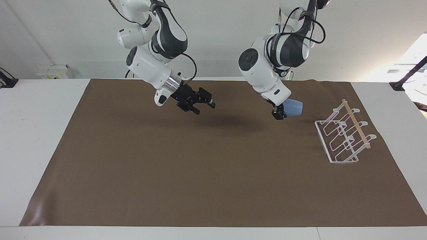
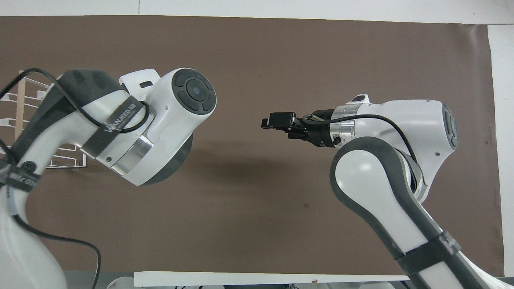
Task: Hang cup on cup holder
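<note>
My left gripper (image 1: 283, 111) is shut on the light-blue cup (image 1: 294, 107) and holds it on its side in the air over the brown mat, a short way from the cup holder. The white wire cup holder (image 1: 343, 136) with its wooden rod stands on the mat at the left arm's end. In the overhead view the left arm hides the cup and part of the cup holder (image 2: 22, 116). My right gripper (image 1: 204, 104) is open and empty in the air over the mat's middle, and it also shows in the overhead view (image 2: 268, 121).
A brown mat (image 1: 200, 166) covers most of the white table (image 1: 40, 133). A black clamp (image 1: 398, 86) sits at the table's edge at the left arm's end, and another black clamp (image 1: 6, 81) at the right arm's end.
</note>
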You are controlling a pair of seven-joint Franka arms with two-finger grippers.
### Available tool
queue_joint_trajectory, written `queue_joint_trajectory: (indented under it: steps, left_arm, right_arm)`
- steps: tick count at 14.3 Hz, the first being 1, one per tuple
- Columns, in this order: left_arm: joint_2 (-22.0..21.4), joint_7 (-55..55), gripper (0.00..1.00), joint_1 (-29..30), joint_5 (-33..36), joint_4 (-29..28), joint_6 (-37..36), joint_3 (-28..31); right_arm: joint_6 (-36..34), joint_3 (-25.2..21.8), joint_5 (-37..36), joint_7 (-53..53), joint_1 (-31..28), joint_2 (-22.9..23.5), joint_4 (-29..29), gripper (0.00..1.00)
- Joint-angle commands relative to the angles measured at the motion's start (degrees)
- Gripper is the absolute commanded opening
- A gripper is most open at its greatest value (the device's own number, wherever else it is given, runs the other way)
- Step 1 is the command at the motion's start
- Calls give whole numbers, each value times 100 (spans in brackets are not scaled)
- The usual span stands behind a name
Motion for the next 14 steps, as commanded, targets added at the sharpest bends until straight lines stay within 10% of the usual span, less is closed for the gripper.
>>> queue_joint_trajectory:
  steps: [1, 7, 14]
  left_arm:
    - [1046, -635, 0, -42, 1665, 96, -646, 50]
    - [1523, -1534, 0, 608, 4225, -299, -1130, 94]
    - [1980, -2123, 0, 1083, 5055, -335, -1395, 103]
  right_arm:
    - [-411, 40, -1522, 70, -540, -74, 3, 99]
    - [-1867, 49, -4020, 17, -1753, 67, 852, 99]
    - [-4366, 32, -4744, 17, -2256, 67, 2911, 99]
